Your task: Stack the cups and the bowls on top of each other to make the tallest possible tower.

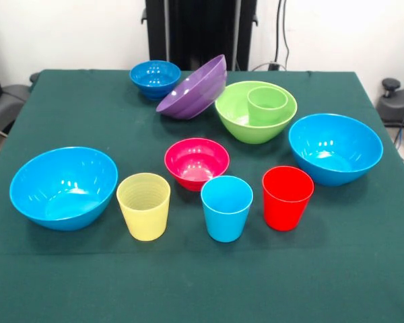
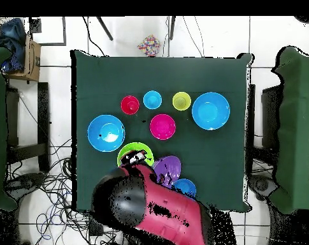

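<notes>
— Cups first, front view: where do they stand?
— Green cup [image 1: 267, 105] sits inside the lime-green bowl [image 1: 256, 128]; yellow cup [image 1: 143, 206], light blue cup [image 1: 226, 208] and red cup [image 1: 287, 197] stand in a front row, well back from the near edge of the tabletop [image 1: 67, 269]. The purple bowl [image 1: 195, 89] leans tilted beside the lime one, near the dark blue bowl [image 1: 155, 77].

— And overhead?
— The arm [image 2: 158, 214] covers part of the lime bowl; its hand [image 2: 137, 157] shows there, but open or clenched cannot be told.

Glossy plastic bowls [image 1: 196, 161] & cups [image 1: 287, 196]; matt cloth table [image 1: 67, 276].
</notes>
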Robot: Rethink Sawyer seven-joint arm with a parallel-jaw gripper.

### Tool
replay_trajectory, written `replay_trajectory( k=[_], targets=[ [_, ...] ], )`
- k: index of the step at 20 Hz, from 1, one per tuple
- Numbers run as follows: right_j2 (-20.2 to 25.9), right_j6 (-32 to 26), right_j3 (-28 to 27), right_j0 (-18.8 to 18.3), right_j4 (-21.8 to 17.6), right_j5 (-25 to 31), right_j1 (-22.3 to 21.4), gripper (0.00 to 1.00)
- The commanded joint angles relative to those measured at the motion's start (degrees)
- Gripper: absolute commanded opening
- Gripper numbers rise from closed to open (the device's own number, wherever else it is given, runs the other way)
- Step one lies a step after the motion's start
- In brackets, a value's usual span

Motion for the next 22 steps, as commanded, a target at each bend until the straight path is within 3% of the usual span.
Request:
replay_trajectory(
  k=[1, 4, 8, 13, 16, 19, 22],
  targets=[
    [15.0, -14.7, 12.3, -9.8, -2.0, -11.2, 2.2, 1.00],
    [20.5, -15.5, 14.6, -15.1, -3.2, -16.0, 3.0, 1.00],
    [23.5, -12.0, 14.5, -18.0, -7.8, -19.2, 4.5, 1.00],
    [20.7, -7.5, 10.7, -15.7, -14.9, -19.5, 8.6, 1.00],
    [20.4, -6.8, 8.7, -15.4, -17.3, -17.9, 10.2, 1.00],
    [17.1, -4.5, 5.2, -12.0, -20.5, -15.3, 12.8, 1.00],
    [17.3, -2.6, 5.1, -11.9, -21.8, -17.8, 14.6, 1.00]
  ],
)
